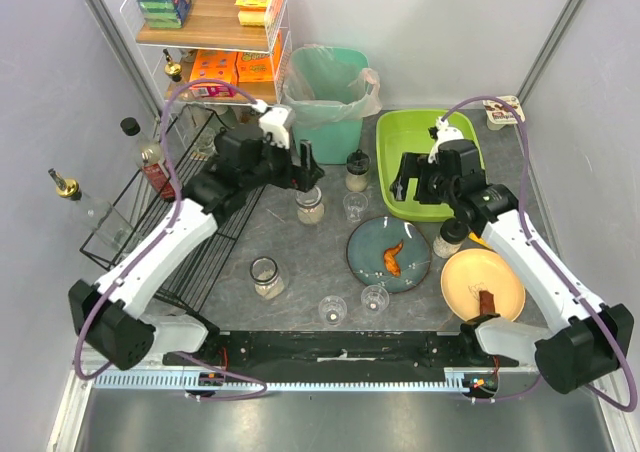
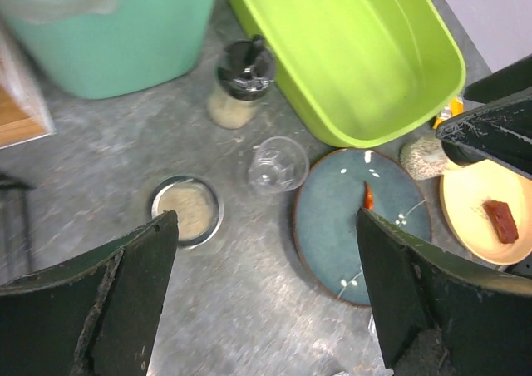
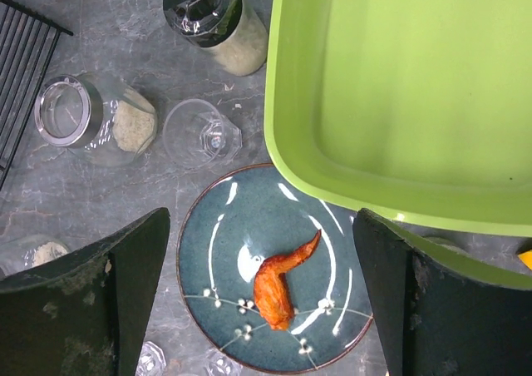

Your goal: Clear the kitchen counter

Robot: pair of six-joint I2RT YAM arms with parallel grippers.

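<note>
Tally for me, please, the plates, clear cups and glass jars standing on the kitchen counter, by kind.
Round plates, blue-grey and orange: 2
Clear plastic cups: 3
Glass jars of pale powder: 4
Total on the dark-grey stone-patterned kitchen counter: 9

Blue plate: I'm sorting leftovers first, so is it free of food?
No, an orange fried piece lies on the blue plate in the right wrist view.
</note>
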